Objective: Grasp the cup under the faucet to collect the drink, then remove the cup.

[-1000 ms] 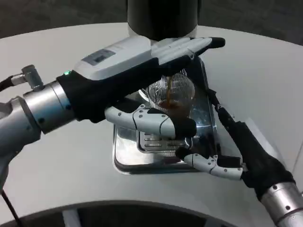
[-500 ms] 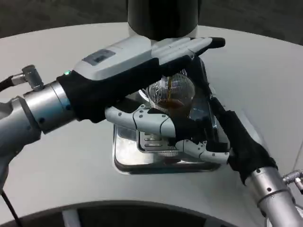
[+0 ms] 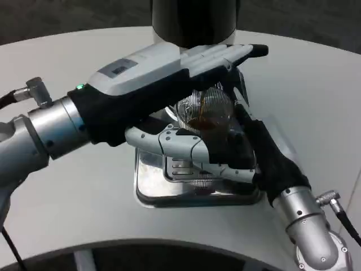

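The left hand (image 3: pixel 186 107) has its fingers wrapped around the clear cup (image 3: pixel 206 110), which stands on the steel drip tray (image 3: pixel 152 186) under the dark dispenser (image 3: pixel 194 20) with a thin brown stream running into it. In my judgement the step calls for keeping that grip level and motionless under the spout until the flow stops, then lifting straight out. Compared with 1 second ago, the right hand (image 3: pixel 254 155) has moved in from the tray's near right corner to lie against the cup's right side; whether its fingers actually grip, I cannot tell.
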`<action>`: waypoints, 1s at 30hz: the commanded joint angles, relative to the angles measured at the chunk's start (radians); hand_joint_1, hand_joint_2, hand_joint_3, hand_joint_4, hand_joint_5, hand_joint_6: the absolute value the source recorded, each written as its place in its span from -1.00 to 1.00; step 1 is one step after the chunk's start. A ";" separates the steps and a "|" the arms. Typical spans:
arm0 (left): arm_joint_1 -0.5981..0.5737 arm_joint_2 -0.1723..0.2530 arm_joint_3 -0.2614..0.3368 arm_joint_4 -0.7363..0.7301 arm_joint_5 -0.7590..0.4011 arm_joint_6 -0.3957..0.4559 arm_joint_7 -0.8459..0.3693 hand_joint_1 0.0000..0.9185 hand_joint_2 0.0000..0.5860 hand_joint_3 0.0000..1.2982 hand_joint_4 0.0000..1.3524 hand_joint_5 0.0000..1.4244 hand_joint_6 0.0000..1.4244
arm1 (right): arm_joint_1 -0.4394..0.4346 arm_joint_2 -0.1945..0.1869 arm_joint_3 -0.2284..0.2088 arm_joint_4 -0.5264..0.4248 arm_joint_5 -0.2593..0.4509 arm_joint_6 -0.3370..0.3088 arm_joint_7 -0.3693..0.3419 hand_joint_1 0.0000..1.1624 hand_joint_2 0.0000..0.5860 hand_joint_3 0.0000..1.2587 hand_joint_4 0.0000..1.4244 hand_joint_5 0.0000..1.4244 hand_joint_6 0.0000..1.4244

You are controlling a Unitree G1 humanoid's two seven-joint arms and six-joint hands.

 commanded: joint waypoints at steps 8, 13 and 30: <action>0.016 0.027 -0.010 -0.008 0.006 0.003 -0.022 -1.00 -0.67 -1.00 -1.00 -0.97 -1.00 | -0.049 0.038 0.007 0.104 0.012 -0.032 -0.068 0.33 -0.45 -1.00 -1.00 -1.00 -1.00; 0.017 0.033 -0.009 -0.005 0.004 -0.001 -0.022 -1.00 -0.67 -1.00 -1.00 -0.97 -1.00 | -0.059 0.055 0.009 0.136 0.018 -0.043 -0.089 0.34 -0.45 -1.00 -1.00 -1.00 -1.00; 0.032 0.041 0.008 -0.004 -0.003 -0.007 -0.010 -1.00 -0.65 -1.00 -1.00 -0.97 -1.00 | -0.091 0.092 0.017 0.204 0.015 -0.056 -0.148 0.35 -0.44 -1.00 -1.00 -1.00 -1.00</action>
